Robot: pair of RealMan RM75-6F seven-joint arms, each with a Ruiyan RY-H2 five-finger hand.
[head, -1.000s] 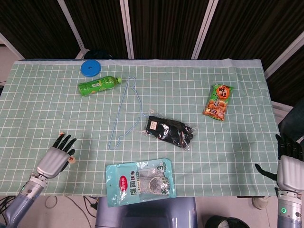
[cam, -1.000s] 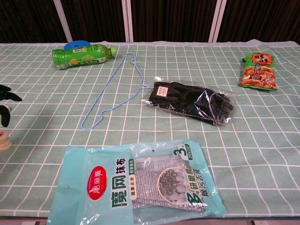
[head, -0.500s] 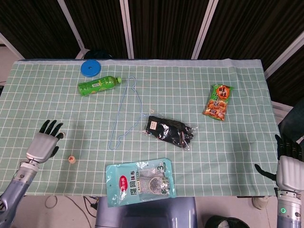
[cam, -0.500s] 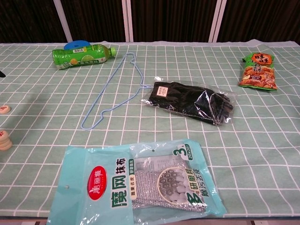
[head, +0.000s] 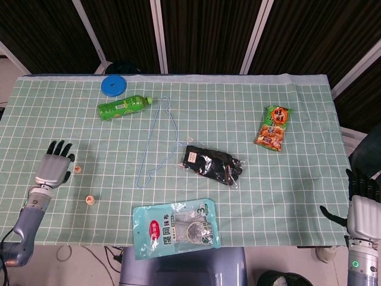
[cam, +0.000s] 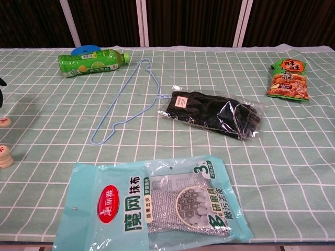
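Head view: left hand (head: 53, 167) near table's (head: 297, 196) left edge, fingers spread, empty, just beside a disc (head: 77, 169); second disc (head: 89, 200) nearer front edge. Right hand (head: 363, 205) off right edge, fingers apart, empty.

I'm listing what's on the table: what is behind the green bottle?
A blue round disc lies just behind the green bottle. In the chest view the bottle covers its lower part; whether they touch cannot be told.

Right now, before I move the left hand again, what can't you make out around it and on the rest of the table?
- Left hand: chest view cuts it at the left edge; only dark fingertips show.
- Round game pieces: markings too small in both views.
- Right hand: head view only, off the table; its finger pose is unclear.
- Blue disc: chest view, partly behind the green bottle.
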